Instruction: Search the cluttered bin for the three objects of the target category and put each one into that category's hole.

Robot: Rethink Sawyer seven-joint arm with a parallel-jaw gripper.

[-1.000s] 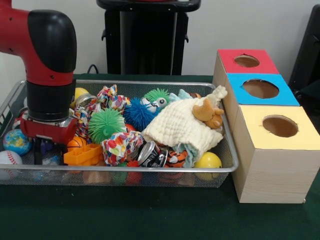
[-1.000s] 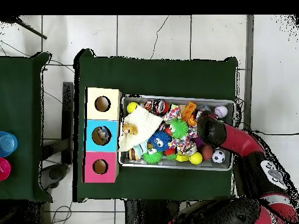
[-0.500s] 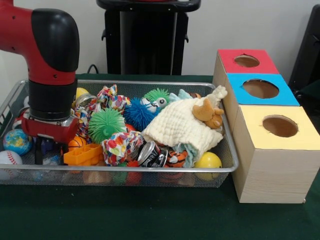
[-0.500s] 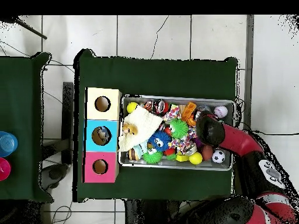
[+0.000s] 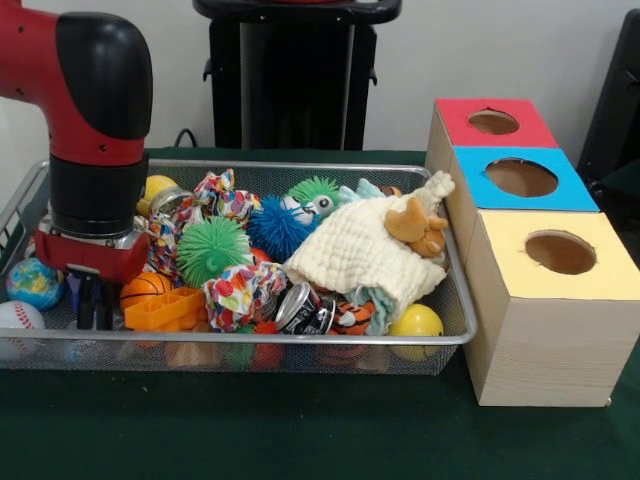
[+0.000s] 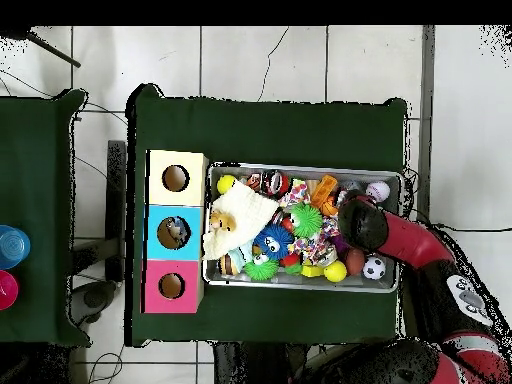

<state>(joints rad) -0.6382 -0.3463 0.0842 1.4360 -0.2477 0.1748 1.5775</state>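
The red and black arm point(image 5: 95, 130) comes down from the upper left of the front view, its last link standing upright over the left end of the wire mesh bin point(image 5: 300, 340). The gripper point(image 5: 92, 305) hangs inside the bin, its black fingers point(image 5: 84, 303) pressed close together with nothing visible between them. They stand between a globe ball point(image 5: 32, 283) and a small basketball point(image 5: 145, 289), just right of a baseball point(image 5: 18, 322). In the overhead view the arm's black wrist point(image 6: 362, 222) covers that end of the bin. No clear plastic bottle can be made out among the clutter. The blue-topped hole point(image 5: 521, 177) sits on the wooden box, right of the bin on the green worktop point(image 5: 300, 430)
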